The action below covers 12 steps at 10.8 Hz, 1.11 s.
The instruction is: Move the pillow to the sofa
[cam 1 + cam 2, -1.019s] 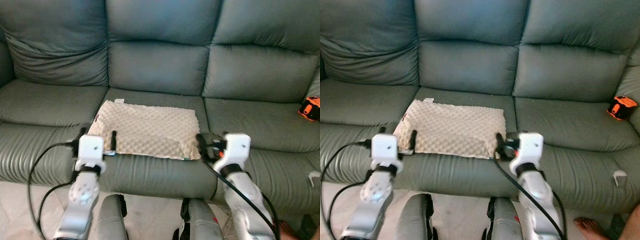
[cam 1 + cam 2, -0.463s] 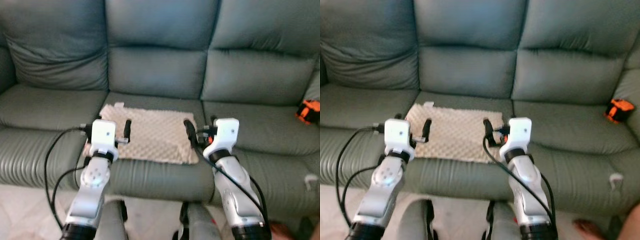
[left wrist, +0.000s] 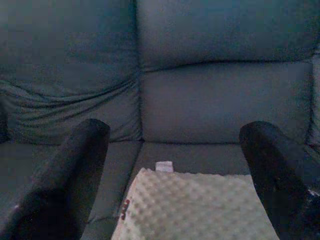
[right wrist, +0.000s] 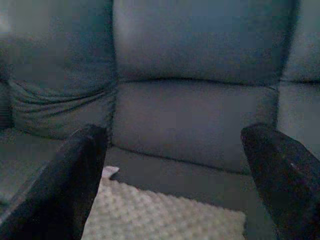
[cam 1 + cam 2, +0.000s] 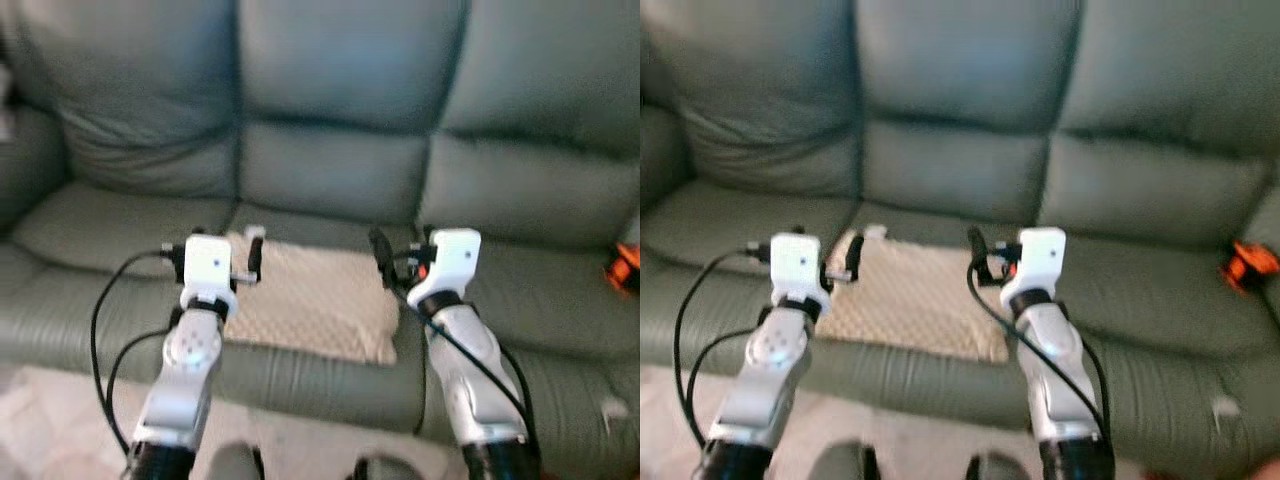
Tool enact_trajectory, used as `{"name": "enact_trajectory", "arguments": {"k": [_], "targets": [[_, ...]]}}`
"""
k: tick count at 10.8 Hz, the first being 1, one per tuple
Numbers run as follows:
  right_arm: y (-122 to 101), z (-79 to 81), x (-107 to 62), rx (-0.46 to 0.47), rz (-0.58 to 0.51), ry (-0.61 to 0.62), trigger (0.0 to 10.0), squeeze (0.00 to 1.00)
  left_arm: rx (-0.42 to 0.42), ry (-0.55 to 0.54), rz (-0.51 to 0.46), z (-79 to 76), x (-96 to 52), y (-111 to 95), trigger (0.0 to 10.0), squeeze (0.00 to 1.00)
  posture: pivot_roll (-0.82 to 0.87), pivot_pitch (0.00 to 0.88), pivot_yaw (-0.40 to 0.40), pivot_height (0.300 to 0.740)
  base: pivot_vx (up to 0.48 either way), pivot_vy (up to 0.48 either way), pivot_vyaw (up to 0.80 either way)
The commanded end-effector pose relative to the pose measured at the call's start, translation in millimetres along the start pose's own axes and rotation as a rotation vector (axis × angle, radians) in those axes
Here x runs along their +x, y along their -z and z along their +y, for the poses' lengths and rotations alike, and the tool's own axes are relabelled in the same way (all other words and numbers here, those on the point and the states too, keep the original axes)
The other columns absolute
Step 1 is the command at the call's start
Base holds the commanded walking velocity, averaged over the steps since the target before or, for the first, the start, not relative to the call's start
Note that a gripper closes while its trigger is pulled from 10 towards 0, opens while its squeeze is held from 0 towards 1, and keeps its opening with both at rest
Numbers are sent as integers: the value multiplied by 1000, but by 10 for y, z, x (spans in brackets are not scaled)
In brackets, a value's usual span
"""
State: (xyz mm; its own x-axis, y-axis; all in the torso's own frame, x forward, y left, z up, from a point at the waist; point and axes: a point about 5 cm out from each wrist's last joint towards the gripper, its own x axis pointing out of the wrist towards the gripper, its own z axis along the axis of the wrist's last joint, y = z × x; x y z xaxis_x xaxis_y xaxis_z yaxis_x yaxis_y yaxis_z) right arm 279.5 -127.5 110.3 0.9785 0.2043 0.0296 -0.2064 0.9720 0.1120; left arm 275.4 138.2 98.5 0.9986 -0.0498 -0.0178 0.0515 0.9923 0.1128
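The beige bumpy pillow (image 5: 315, 300) lies flat on the middle seat of the grey-green sofa (image 5: 340, 180), reaching the seat's front edge. My left gripper (image 5: 220, 258) hovers over the pillow's left end, open and empty. My right gripper (image 5: 400, 248) is held over the pillow's right end, also open with nothing in it. In the left wrist view the fingers (image 3: 70, 170) stand wide apart, with the pillow (image 3: 195, 207) below and the sofa back ahead. The right wrist view has the same spread fingers (image 4: 75, 180) over the pillow (image 4: 160, 215).
An orange and black object (image 5: 628, 268) rests on the sofa's right seat. A small white scrap (image 5: 610, 405) sits on the front of that seat. Pale floor (image 5: 50, 410) lies before the sofa.
The camera has shifted, blurring the picture. Both grippers rose from the pillow's front edge to hover above its ends. The pillow stays on the seat.
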Motion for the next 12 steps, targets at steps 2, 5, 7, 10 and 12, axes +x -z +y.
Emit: {"name": "enact_trajectory", "arguments": {"k": [2, 5, 7, 10, 12], "targets": [[20, -31, 9, 17, 5, 19, 10000, 0, -5, -9, 34, 1, 14, 47, 10000, 0, -31, 0, -28, 740, 0, 240, 0], [34, -31, -2, 21, 14, 18, 10000, 0, -8, -10, 40, -15, 16, 52, 10000, 0, -35, 0, -33, 740, 0, 480, 0], [42, -19, -5, 26, 18, 12, 10000, 0, -10, -12, 40, -14, 14, 49, 10000, 0, -35, 0, -34, 740, 0, 480, 0], [62, -11, -16, 26, 26, 5, 10000, 0, -15, -14, 55, -18, 4, 66, 10000, 0, -34, 0, -37, 740, 0, 480, 0], [64, -5, -25, 21, 28, -4, 10000, 0, -11, -12, 59, -25, -8, 73, 10000, 0, -34, 0, -38, 740, 0, 480, 0]]}}
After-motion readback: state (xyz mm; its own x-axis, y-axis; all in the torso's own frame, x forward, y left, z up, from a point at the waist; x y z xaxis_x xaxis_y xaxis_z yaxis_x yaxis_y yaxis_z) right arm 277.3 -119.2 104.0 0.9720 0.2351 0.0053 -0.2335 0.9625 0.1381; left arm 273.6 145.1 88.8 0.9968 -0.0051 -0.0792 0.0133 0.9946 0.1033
